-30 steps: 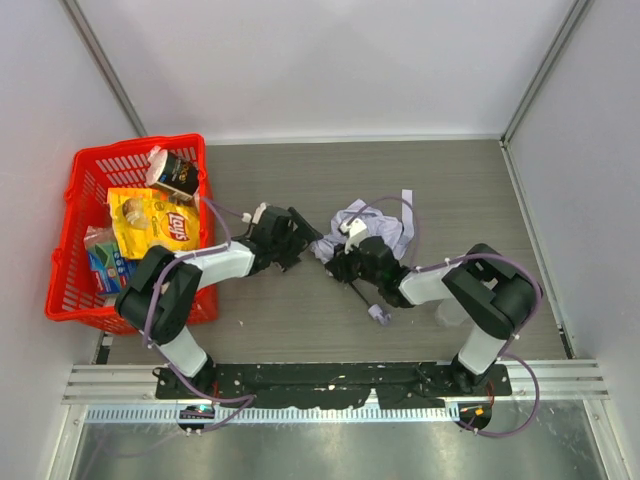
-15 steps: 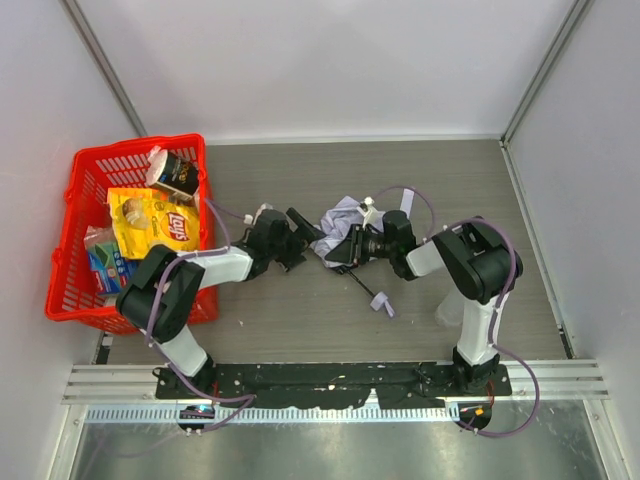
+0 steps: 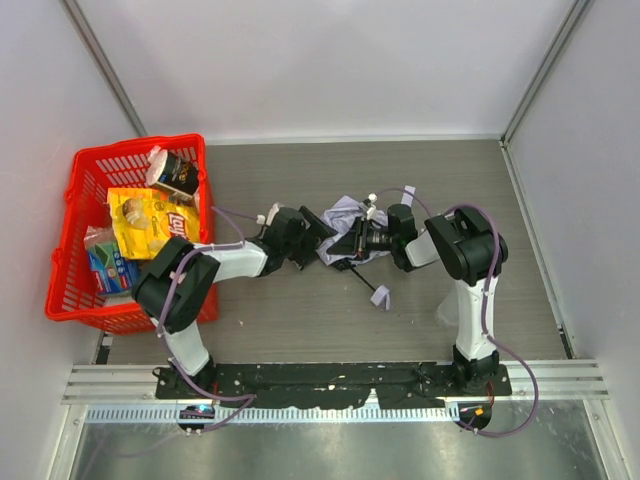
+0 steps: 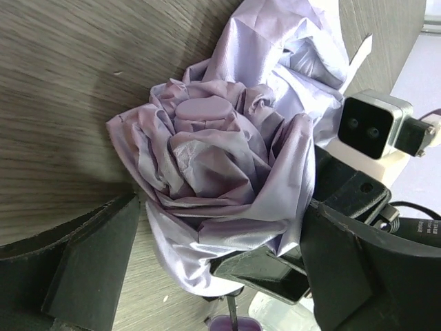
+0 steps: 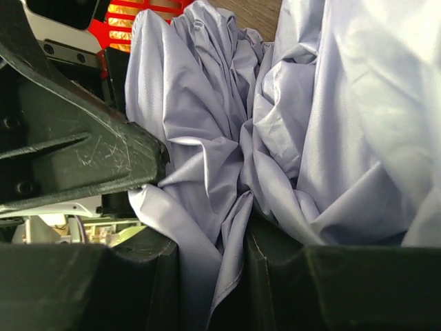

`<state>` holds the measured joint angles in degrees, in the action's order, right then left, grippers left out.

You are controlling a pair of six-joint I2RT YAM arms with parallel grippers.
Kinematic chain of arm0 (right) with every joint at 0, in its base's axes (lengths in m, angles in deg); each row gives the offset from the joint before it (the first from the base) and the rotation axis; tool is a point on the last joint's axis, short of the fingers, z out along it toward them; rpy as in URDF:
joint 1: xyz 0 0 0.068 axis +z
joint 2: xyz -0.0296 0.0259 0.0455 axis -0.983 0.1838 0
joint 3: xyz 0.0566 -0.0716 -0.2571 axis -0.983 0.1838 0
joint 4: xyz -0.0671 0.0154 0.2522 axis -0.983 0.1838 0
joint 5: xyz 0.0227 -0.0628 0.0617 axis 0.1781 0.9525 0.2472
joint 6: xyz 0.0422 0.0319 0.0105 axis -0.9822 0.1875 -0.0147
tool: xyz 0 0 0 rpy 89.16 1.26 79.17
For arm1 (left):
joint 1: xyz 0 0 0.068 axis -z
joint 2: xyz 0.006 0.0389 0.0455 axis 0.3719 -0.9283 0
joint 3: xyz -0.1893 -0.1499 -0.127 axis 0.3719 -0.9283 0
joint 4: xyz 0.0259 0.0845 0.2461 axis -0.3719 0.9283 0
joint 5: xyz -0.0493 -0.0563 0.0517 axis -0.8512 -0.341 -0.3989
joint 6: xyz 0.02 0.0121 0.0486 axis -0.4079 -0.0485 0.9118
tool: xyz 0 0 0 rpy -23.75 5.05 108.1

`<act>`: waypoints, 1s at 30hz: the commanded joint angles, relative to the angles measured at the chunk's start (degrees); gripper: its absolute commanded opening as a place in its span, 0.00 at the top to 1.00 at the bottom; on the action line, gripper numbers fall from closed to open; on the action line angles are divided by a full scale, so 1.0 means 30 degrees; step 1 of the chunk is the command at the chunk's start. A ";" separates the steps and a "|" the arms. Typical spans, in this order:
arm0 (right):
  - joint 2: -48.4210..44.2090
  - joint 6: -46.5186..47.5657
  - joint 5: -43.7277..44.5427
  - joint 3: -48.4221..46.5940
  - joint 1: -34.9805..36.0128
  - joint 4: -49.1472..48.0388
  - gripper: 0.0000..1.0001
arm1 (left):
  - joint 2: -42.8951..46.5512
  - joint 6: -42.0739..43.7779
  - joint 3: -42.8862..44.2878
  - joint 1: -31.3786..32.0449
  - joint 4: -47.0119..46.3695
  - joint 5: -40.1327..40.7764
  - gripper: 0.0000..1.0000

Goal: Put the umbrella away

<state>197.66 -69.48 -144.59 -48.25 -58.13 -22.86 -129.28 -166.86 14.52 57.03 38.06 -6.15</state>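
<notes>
**Umbrella scrunched up mid-desk, right tool has hold of it, left one is wide open**

Top view first: your umbrella [image 3: 345, 215] lies crumpled in the middle of the desk [image 3: 450, 180], well apart from the red basket [image 3: 120, 152] over on the left. Its thin black shaft [image 3: 362, 280] pokes toward the arm bases and ends in the little handle [image 3: 381, 297]. The left tool [image 3: 320, 238] and right tool [image 3: 350, 245] meet at the canopy from either side. Left wrist view: your fingers [image 4: 83, 269] stand spread wide on both sides of the bunched fabric, not closed on it. Right wrist view: the right tool's fingers [image 5: 138, 283] are nipped onto a fold of the lavender cloth, with the left tool just beside it.
</notes>
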 commanded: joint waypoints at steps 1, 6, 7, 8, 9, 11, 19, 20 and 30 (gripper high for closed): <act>0.1717 -0.2069 0.0734 -0.0335 0.0173 0.2571 0.99 | -0.1673 -0.0164 -0.0378 0.0454 0.1455 0.0531 0.06; 0.2216 -0.2360 -0.0407 -0.0717 0.0114 0.2544 0.99 | -0.2172 0.0594 -0.0612 0.0366 0.0316 0.1591 0.28; 0.2303 -0.2391 -0.0496 -0.0687 0.0114 0.2281 0.99 | -0.2231 0.1033 -0.0612 0.0279 0.0138 0.1709 0.33; 0.2304 -0.2507 -0.0671 -0.0629 0.0114 0.1988 0.99 | -0.2290 0.1385 -0.0554 0.0162 0.0107 0.1536 0.40; 0.2275 -0.2508 -0.0731 -0.0600 0.0114 0.2014 0.99 | -0.2377 0.1650 -0.0554 0.0016 -0.0328 0.1273 0.47; 0.2217 -0.2275 -0.0877 -0.0629 0.0114 0.2190 0.99 | -0.2321 0.2090 -0.0495 -0.0014 -0.0303 0.1328 0.55; 0.0667 0.3221 0.0725 -0.2324 0.0114 1.0492 0.99 | -0.1764 0.2620 -0.0612 -0.0044 0.0136 0.1126 1.00; 0.0055 0.5264 0.1226 -0.3111 0.0114 1.3208 0.96 | -0.1705 0.2503 -0.0699 -0.0044 0.0194 0.0979 1.00; -0.9105 1.2546 1.2343 -0.3884 0.1572 2.1060 0.29 | -0.1323 0.2181 0.0559 0.0102 0.4612 -0.1188 1.00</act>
<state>182.47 -44.04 -130.32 -60.79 -56.03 28.63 -132.61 -164.61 16.05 56.62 35.61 -7.53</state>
